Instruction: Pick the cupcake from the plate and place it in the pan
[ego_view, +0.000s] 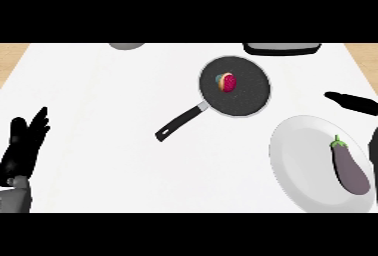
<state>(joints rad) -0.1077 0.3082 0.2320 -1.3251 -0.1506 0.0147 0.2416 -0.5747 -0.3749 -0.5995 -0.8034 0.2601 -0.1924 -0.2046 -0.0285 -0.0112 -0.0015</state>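
The cupcake (227, 82) is seen lying inside the pan (247, 102), toward its far-left part, tipped on its side so that its pink top faces right. The pan is dark with a pale rim, and its black handle (180, 121) is pointed toward the near left. The pan is placed in the far middle of the white counter (111, 100).

A white plate (295, 160) is set near and to the right of the pan, just beside it, and 1 purple eggplant (350, 170) with a green stem is laid on its right part. No cupcake is seen on the plate.

The left hand (22, 145) is shown at the left edge, fingers straight and held upward, spread slightly, with nothing held; it is kept well apart from the pan. Of the right hand (356, 101), only dark fingers are shown at the right edge, just beyond the plate's far side; they are stretched out toward the left and nothing is held in them.

At the far edge, a grey round object (127, 45) and a dark tray-like object (282, 48) are partly cut off.
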